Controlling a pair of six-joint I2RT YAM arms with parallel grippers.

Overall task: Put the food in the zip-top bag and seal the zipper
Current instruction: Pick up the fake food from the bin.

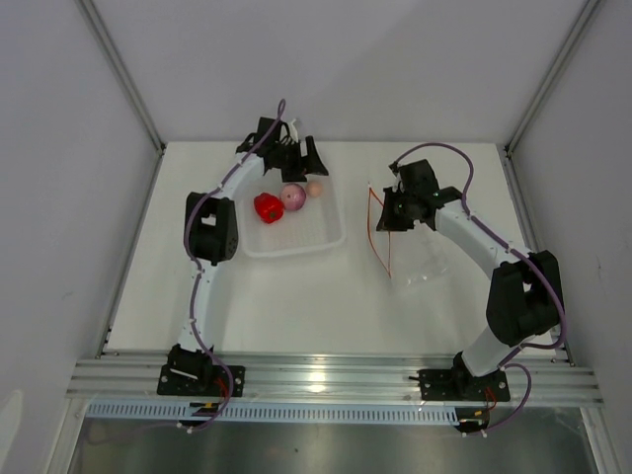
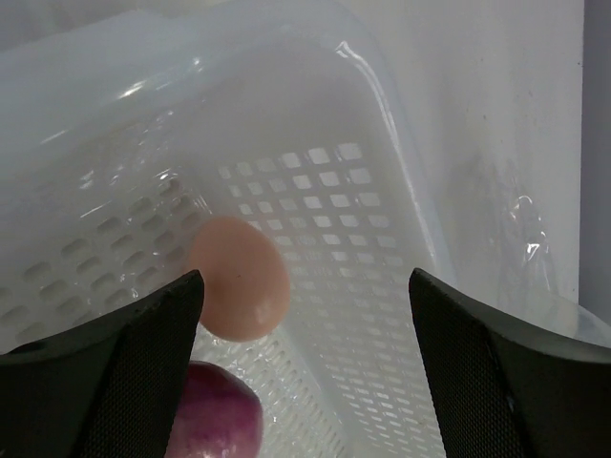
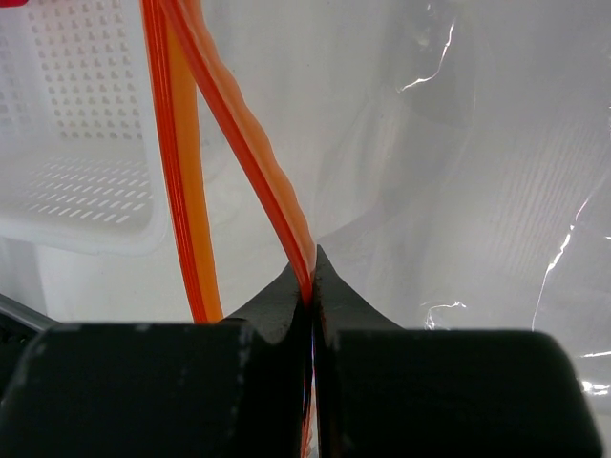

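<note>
Pinching tight, the right gripper (image 3: 311,279) holds one orange line of the zipper (image 3: 256,162) between its closed tips. A second orange line runs up at 11 o'clock of the jaws, apart from the first, so the mouth stands parted. The bag (image 3: 458,172) spreads clear and crinkled from 12 round to 3 o'clock of those jaws.

The left gripper (image 2: 305,286) hangs wide open over the tray (image 2: 382,191), holding nothing. The egg (image 2: 239,279) lies on the tray's floor close by the finger at 9 o'clock; I cannot tell whether they touch. The purple piece (image 2: 215,415) sits at 6 o'clock of the egg, close against it.

Seen from above, the red piece (image 1: 268,207) lies at 8 o'clock of the purple one, just beside it, so all three are in the tray. The tray sits at 11 o'clock on the table (image 1: 296,306) and the bag at 2 o'clock, near each other with a strip of table between.
</note>
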